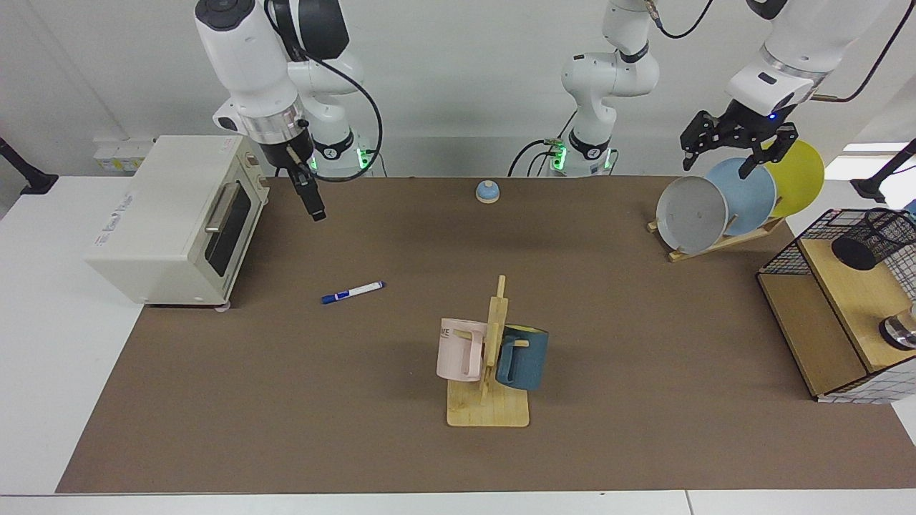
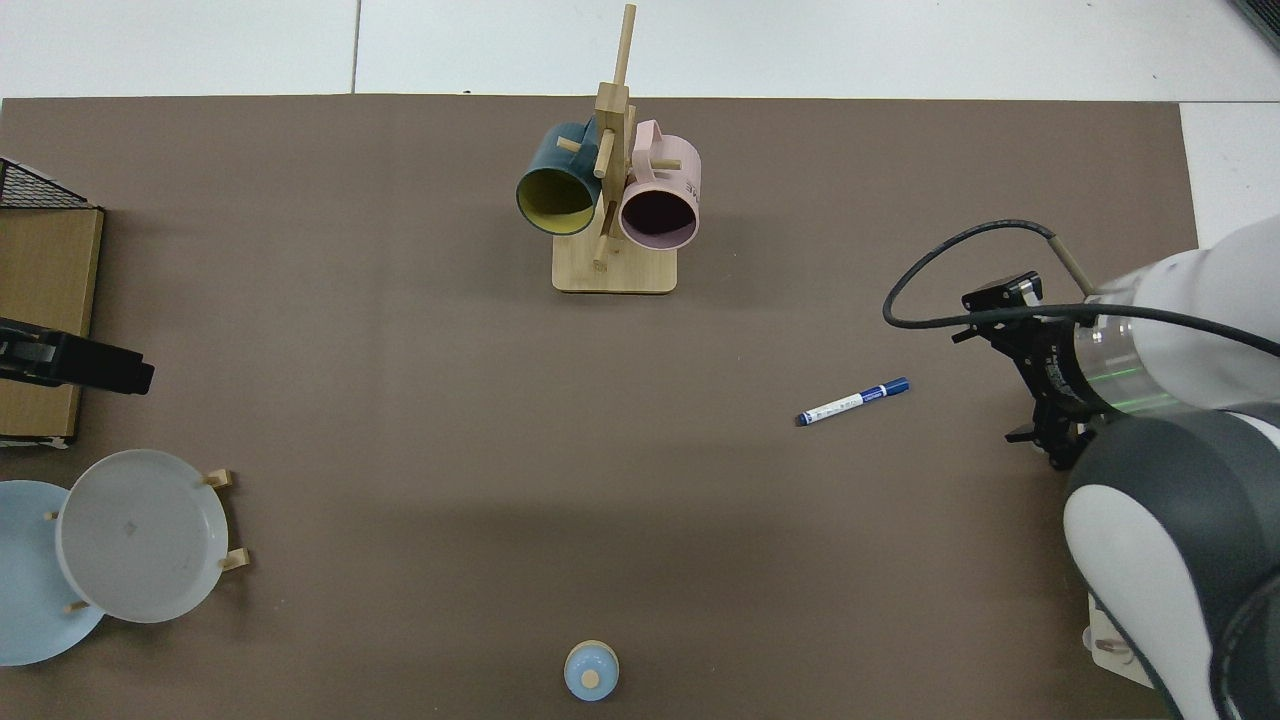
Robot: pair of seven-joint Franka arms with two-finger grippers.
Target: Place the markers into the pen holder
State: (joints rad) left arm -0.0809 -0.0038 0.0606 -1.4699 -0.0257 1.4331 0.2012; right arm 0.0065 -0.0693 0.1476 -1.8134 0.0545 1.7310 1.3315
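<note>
The right gripper (image 1: pixel 313 207) hangs above the table; its fingers are apart. The marker (image 1: pixel 352 292) lies below and just beyond it, untouched. I judge this the approach step: next it must descend over the barrel. The left gripper (image 1: pixel 730 151) waits, spread, beside the plates (image 1: pixel 723 204), with the pen holder (image 1: pixel 874 239) beyond.

The facing view looks from across the table (image 1: pixel 215 400), high and angled down at both arm bases, taking in the whole mat. The top view looks straight down, nearer, turned the opposite way. Both share the mug rack (image 1: pixel 489 400) (image 2: pixel 614 270), marker (image 1: pixel 352 292) (image 2: pixel 852 401), bell (image 1: pixel 487 191) (image 2: pixel 591 670) and plates (image 1: pixel 693 213) (image 2: pixel 140 535).
</note>
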